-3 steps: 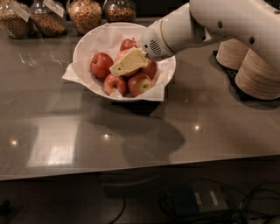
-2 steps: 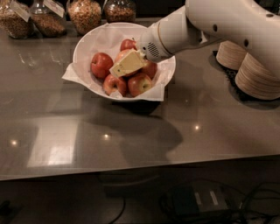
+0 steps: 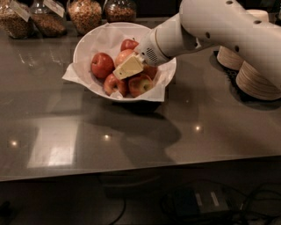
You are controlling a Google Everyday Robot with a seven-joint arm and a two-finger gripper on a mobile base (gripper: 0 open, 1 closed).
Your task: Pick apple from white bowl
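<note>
The white bowl [image 3: 88, 41], lined with crinkled white paper, stands at the back middle of the dark counter and holds several apples. The apple [image 3: 123, 56], paler orange-red and round, lies near the bowl's middle, between darker red apples [image 3: 102, 65]. My gripper [image 3: 128, 67], cream-coloured, reaches in from the right on the white arm [image 3: 210, 26]. It sits inside the bowl just in front of and against the pale apple, covering its lower right side. An apple with a yellow-green patch [image 3: 140, 86] lies below the gripper.
Glass jars of grains and nuts [image 3: 85, 13] line the back edge behind the bowl. Stacks of beige paper bowls [image 3: 259, 79] stand at the right, behind the arm. The counter's front edge [image 3: 131, 169] runs across the lower frame, with cables on the floor below.
The gripper has dipped slightly lower into the bowl by the pale apple. The arm's upper part has shifted a little. The apples and bowl have not moved.
</note>
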